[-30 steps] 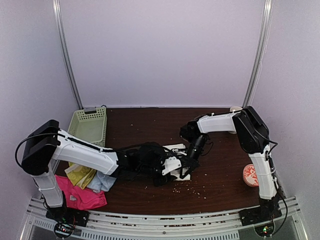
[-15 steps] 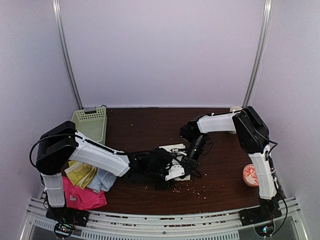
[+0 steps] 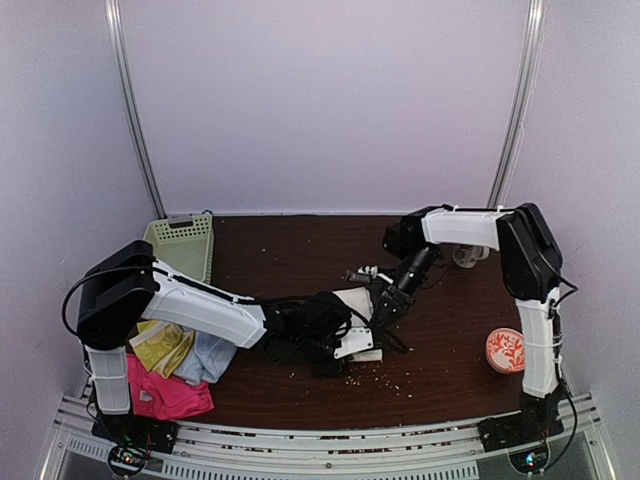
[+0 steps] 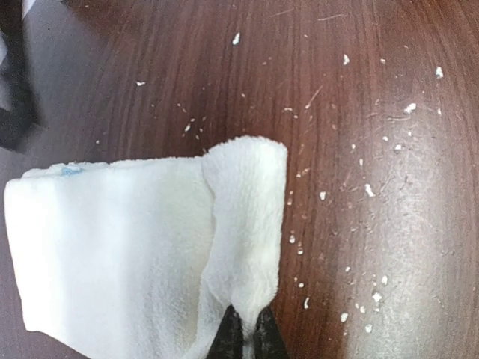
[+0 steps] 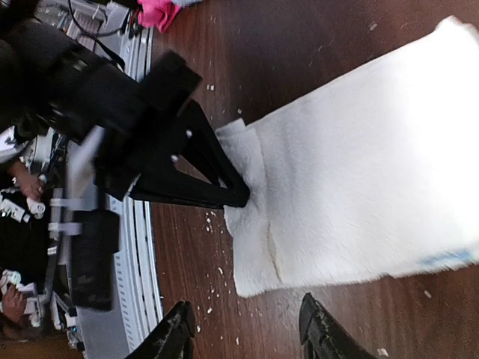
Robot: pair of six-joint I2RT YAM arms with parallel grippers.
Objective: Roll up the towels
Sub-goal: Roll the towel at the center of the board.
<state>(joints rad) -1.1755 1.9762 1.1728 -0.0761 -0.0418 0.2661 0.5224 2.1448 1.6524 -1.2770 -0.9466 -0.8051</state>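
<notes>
A cream-white towel [image 4: 112, 247] lies folded flat on the dark wooden table [image 4: 374, 112], and it also shows in the top view as the cream-white towel [image 3: 356, 302]. Its near edge is turned over into a narrow strip [image 4: 247, 209]. My left gripper [image 4: 245, 338] is shut on that strip's middle, and its black fingers [image 5: 213, 187] show pinching the towel [image 5: 359, 157] in the right wrist view. My right gripper [image 5: 247, 333] hangs open just off the towel's corner, holding nothing. In the top view the left gripper [image 3: 350, 338] and right gripper [image 3: 384, 308] meet over the towel.
At the left front lies a pile of towels: yellow-green [image 3: 160, 346], pale blue [image 3: 206, 358] and hot pink [image 3: 162, 393]. A pale green basket [image 3: 181, 250] stands at the back left. A round pink-patterned disc [image 3: 505, 350] lies at the right. White crumbs [image 4: 367, 191] dot the table.
My left gripper has closed on the towel's turned-over edge. My right gripper has opened, let go of the towel and drawn back to the right.
</notes>
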